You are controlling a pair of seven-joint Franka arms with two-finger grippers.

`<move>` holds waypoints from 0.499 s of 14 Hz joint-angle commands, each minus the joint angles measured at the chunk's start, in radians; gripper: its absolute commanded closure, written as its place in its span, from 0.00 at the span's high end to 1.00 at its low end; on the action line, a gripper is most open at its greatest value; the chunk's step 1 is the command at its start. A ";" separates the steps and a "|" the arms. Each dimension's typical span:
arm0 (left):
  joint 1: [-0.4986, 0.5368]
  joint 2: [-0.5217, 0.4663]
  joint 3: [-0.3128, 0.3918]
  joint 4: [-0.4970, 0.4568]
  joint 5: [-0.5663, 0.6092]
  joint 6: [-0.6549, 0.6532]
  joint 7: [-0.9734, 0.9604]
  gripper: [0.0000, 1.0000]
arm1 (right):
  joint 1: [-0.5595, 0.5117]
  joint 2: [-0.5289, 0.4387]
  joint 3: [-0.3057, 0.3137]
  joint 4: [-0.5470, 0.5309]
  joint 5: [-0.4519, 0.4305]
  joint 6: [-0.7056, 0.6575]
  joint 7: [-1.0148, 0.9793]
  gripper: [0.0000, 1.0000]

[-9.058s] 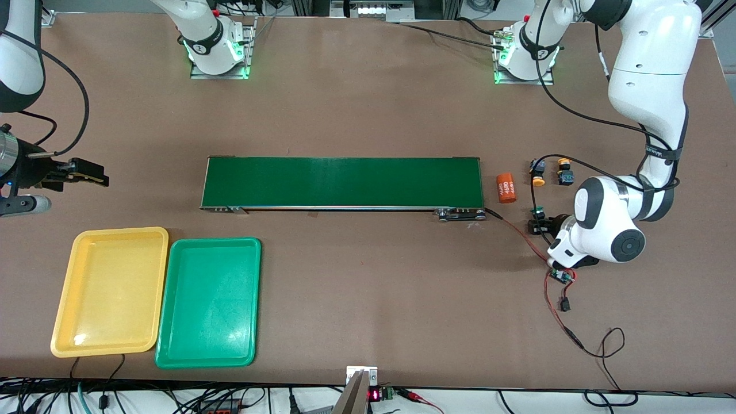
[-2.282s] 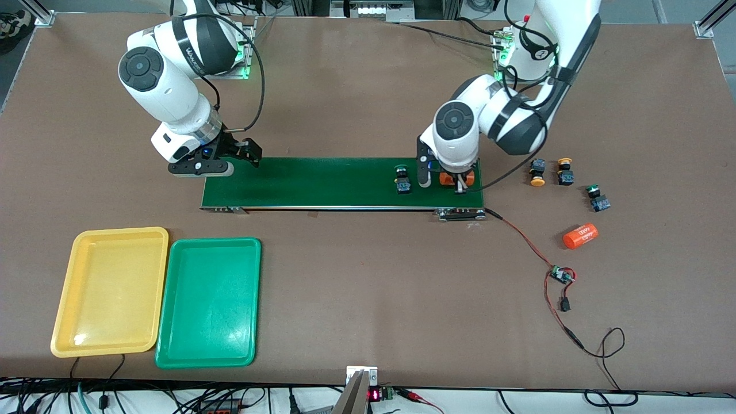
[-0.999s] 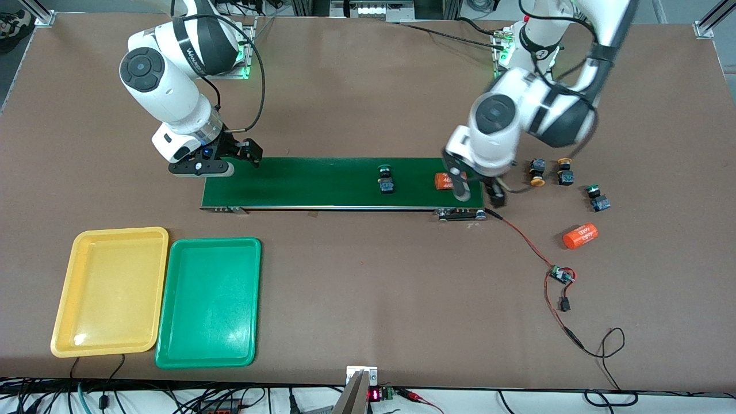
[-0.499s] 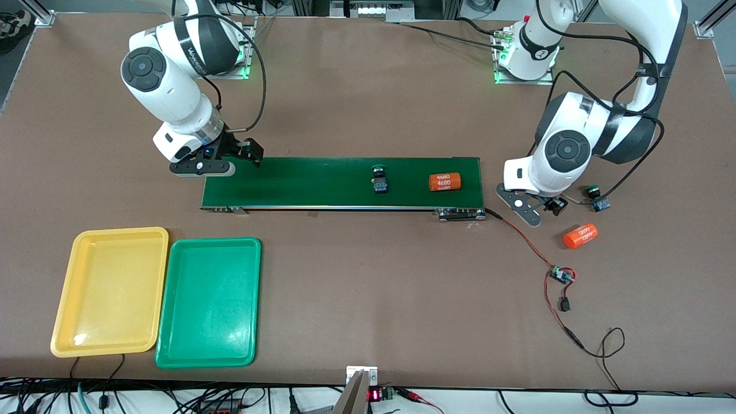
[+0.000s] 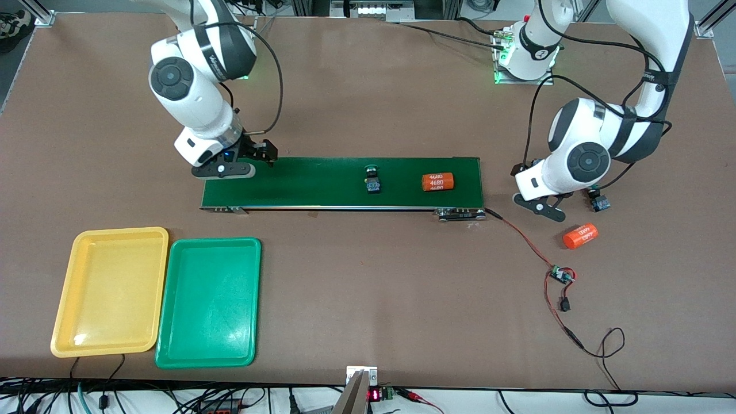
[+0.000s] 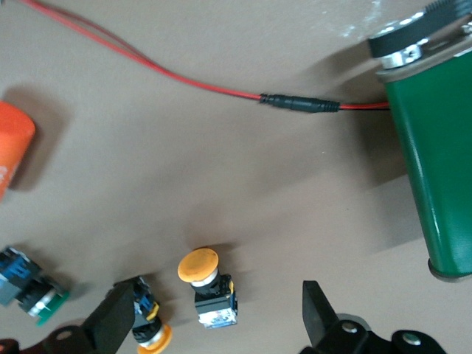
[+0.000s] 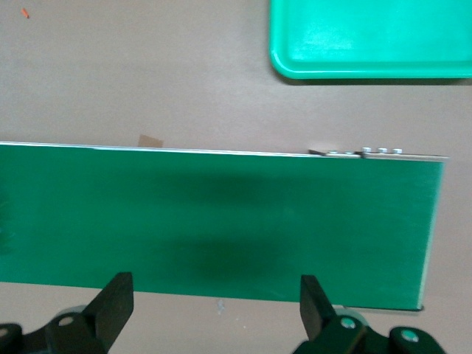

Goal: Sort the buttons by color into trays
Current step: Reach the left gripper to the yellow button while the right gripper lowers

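Observation:
A green-capped button (image 5: 372, 179) stands on the conveyor belt (image 5: 322, 181). My left gripper (image 5: 539, 206) is open over the two yellow-capped buttons beside the belt's end. The front view hides them. In the left wrist view my left gripper (image 6: 214, 318) has one yellow button (image 6: 208, 286) between its fingers and the second (image 6: 147, 324) by one finger (image 6: 112, 323). The other green button (image 5: 601, 202) (image 6: 33, 284) lies close by. My right gripper (image 5: 223, 171) (image 7: 214, 299) is open and empty over the belt's other end. The yellow tray (image 5: 109, 287) and green tray (image 5: 210, 302) are empty.
One orange cylinder (image 5: 437, 181) rides on the belt; another (image 5: 580, 236) lies on the table near the left arm. A small circuit board (image 5: 560, 276) on red-black wires (image 6: 184, 74) lies nearer the front camera. The green tray's edge (image 7: 369, 37) shows in the right wrist view.
My left gripper left the orange cylinder on the belt and swung back over the yellow buttons. The green button and cylinder drifted toward the right arm's end. My right gripper shifted along the belt.

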 commanded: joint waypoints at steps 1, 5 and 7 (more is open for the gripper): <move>0.015 -0.020 -0.007 -0.033 -0.038 0.003 -0.049 1.00 | 0.044 0.024 -0.005 0.033 0.049 -0.003 0.050 1.00; 0.019 -0.029 -0.007 -0.047 -0.040 0.004 -0.083 1.00 | 0.059 0.033 -0.005 0.033 0.049 -0.004 0.080 1.00; 0.019 -0.029 -0.007 -0.047 -0.040 0.004 -0.086 1.00 | 0.071 0.049 -0.005 0.036 0.050 0.002 0.081 1.00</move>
